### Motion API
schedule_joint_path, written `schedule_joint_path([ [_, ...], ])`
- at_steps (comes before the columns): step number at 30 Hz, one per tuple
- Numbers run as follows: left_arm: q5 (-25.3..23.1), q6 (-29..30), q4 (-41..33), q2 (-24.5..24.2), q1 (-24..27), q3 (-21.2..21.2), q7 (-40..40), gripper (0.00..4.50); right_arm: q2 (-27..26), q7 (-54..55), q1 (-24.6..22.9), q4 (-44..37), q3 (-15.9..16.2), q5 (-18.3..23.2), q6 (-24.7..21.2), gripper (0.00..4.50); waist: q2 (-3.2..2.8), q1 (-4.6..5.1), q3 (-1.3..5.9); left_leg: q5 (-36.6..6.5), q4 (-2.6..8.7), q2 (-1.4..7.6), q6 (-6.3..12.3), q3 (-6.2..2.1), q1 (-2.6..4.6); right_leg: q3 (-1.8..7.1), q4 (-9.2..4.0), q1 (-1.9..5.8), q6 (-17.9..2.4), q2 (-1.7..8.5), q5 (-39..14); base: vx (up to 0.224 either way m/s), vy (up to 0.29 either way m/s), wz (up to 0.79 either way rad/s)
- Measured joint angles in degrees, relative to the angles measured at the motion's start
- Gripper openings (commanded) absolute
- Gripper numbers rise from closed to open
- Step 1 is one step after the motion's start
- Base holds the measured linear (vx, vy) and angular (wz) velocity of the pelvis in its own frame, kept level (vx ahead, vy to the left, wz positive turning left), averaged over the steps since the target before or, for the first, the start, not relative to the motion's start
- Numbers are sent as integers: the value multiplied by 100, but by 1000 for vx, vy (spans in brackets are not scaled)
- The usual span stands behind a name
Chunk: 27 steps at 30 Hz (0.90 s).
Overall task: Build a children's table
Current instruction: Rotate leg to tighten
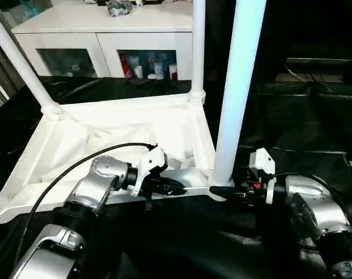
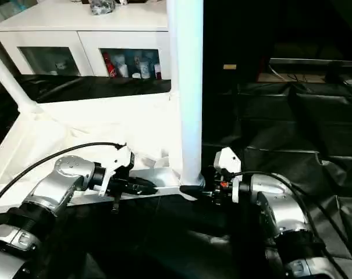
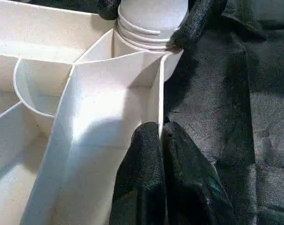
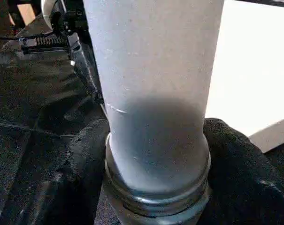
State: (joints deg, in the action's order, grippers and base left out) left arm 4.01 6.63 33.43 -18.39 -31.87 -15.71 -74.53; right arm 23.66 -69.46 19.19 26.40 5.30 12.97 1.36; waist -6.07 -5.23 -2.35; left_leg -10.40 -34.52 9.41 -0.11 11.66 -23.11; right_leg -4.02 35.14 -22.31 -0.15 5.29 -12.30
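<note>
The children's table lies upside down on black cloth, its white ribbed underside [image 1: 123, 133] facing up. A leg stands in the far right socket [image 1: 198, 46], and another leans from the far left socket [image 1: 18, 58]. A third white leg [image 1: 237, 87] stands upright in the near right corner socket. My right gripper [image 1: 222, 190] is shut on that leg's base, one black finger [image 4: 85, 159] pressed on each side just above the socket. My left gripper [image 3: 159, 129] is shut on the top's thin near rim wall [image 3: 153, 93], close beside that same corner.
A white cabinet [image 1: 106, 35] with glass doors and small items inside stands behind the table. Wrinkled black cloth [image 1: 298, 122] covers the floor to the right. A black cable [image 1: 59, 174] runs along my left forearm.
</note>
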Motion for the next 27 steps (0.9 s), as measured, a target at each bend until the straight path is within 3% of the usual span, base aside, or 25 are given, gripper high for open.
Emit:
schedule_joint_path([
  [3, -95, -54, 20, 122, -8, 0, 336, 0, -148, 520, 1, 83, -69, -107, 95, 274, -1, 8, 1, -2, -1, 0, -5, 0, 7, 1, 4, 4, 0, 0, 0, 0, 0, 0],
  [9, -407, 11, 572, 787, -400, 147, 1924, 0, -987, 2859, 408, 854, -480, -572, 383, 274, -1, 128, 5, -15, 0, -2, -29, 0, 29, 4, 2, 20, -5, 0, 17, 0, 0, 0],
  [14, -493, 92, 772, 1194, -511, 244, 2623, 0, -1344, 3942, 426, 858, -621, -848, 394, 274, -9, 131, 11, -15, 1, -7, -28, 0, 35, 6, -11, 40, -5, 2, 17, 0, 0, 0],
  [17, -500, 92, 792, 1220, -513, 252, 2678, 0, -1430, 4102, 422, 855, -627, -924, 418, 274, -27, 134, 23, -15, 1, -9, -27, 0, 36, 7, -15, 42, -4, 3, 17, 0, 0, 0],
  [18, -504, 81, 802, 1222, -513, 251, 2678, 0, -1445, 4101, 414, 854, -644, -900, 418, 343, -32, 134, 26, -15, 2, -9, -27, 0, 36, 6, -16, 43, -4, 3, 17, 0, 0, 0],
  [22, -548, 34, 809, 1213, -514, 236, 2619, 0, -1549, 3922, 372, 830, -779, -529, 394, 346, -39, 146, 27, -15, 4, -9, -27, -1, 36, 6, -16, 41, -4, 3, 17, 0, 0, 0],
  [23, -548, 26, 807, 1192, -513, 234, 2553, 0, -1515, 3833, 353, 807, -780, -493, 383, 373, -42, 151, 26, -15, 5, -9, -27, -1, 34, 6, -18, 40, -4, 3, 17, 0, 0, 0],
  [27, -501, -90, 781, 1041, -513, 217, 2192, 0, -1131, 3005, 326, 693, -686, -431, 301, 393, -60, 158, 27, -14, 4, -8, -24, -2, 14, 3, -21, 26, -1, 3, 15, 0, 0, 0],
])
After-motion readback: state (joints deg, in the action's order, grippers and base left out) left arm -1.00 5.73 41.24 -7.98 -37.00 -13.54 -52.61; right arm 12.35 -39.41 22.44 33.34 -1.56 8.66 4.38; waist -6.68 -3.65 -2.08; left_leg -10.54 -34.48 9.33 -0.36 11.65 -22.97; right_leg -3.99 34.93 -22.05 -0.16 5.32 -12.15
